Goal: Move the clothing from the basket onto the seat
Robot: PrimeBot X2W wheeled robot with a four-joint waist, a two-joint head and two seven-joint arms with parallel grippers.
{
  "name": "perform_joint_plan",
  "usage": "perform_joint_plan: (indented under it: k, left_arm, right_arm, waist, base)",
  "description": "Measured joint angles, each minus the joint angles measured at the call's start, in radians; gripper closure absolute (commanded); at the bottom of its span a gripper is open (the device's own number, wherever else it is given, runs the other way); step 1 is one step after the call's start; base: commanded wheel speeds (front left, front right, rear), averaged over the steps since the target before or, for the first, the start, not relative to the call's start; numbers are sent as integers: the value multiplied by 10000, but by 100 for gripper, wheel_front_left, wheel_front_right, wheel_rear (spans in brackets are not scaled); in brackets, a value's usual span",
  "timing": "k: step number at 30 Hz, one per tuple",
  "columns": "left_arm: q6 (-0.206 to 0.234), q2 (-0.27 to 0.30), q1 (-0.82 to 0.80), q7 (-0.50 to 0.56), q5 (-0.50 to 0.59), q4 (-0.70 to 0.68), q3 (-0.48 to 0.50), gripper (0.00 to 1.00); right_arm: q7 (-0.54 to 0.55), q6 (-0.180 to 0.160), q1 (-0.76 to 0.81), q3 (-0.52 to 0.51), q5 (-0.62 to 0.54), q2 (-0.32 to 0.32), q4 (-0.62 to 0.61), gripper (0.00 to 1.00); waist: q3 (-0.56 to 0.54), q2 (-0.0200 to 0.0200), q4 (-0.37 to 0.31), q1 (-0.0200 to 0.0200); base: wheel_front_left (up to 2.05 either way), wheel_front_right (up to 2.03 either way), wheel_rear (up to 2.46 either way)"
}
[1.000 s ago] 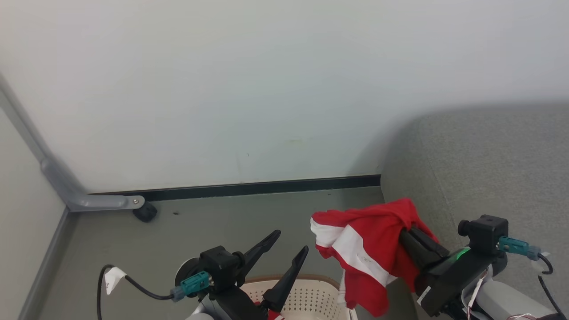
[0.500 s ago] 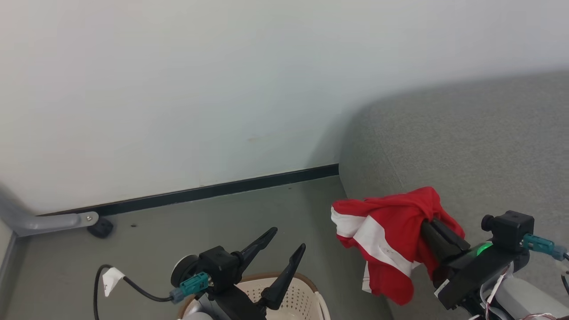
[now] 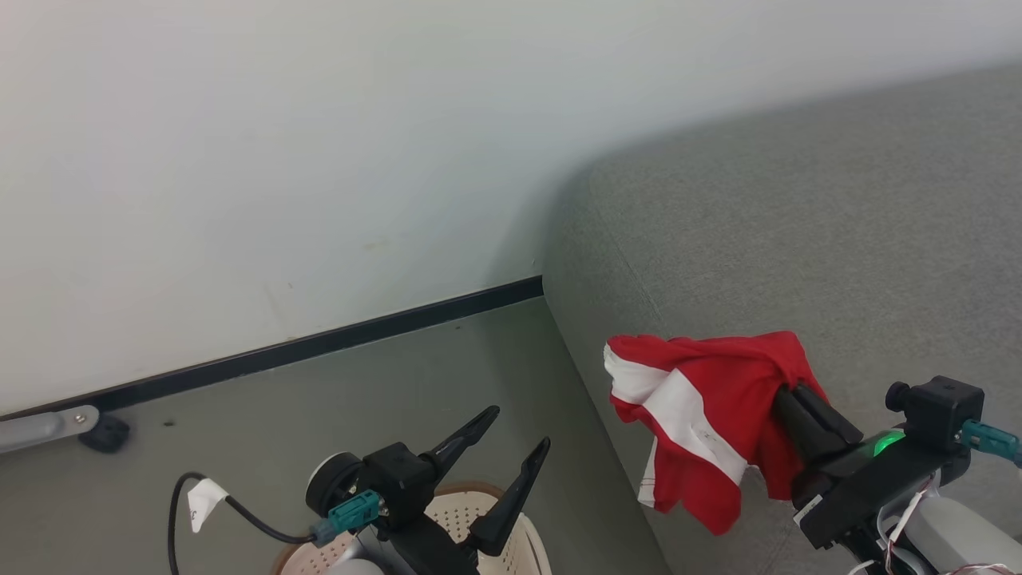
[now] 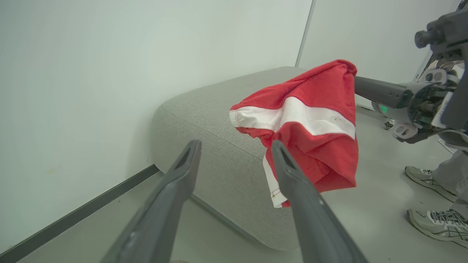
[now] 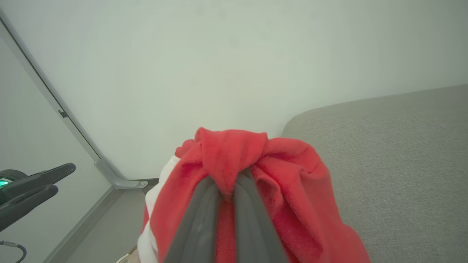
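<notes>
Cloth is firmly pinched: the right tool (image 3: 786, 393), its two dark fingers shut tight, holds a bunched red sports garment with a white stripe (image 3: 703, 415) at the lower right of the head view, hanging in the air at the near edge of the large grey fabric seat cushion (image 3: 798, 239). To finish the carry well, I judge the arm should reach in toward the frame's upper right and lower until the loose hem lands before the fingers part, lest the cloth slide off the rounded edge to the floor (image 3: 359, 383). The left tool (image 3: 520, 427) stands wide open and empty at the bottom centre, with the oval cream perforated plastic basket (image 3: 447, 515) showing behind it.
</notes>
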Motion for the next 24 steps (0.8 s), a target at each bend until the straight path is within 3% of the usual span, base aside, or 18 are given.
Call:
perform_joint_plan:
  k: [24]
  left_arm:
    - [-19, -276, -35, 0, 192, 140, 25, 0]
  right_arm:
    - [-6, 0, 576, -759, -552, -19, -215, 100]
  waist:
    - [10, 0, -1146, 0]
  base:
    - [0, 0, 0]
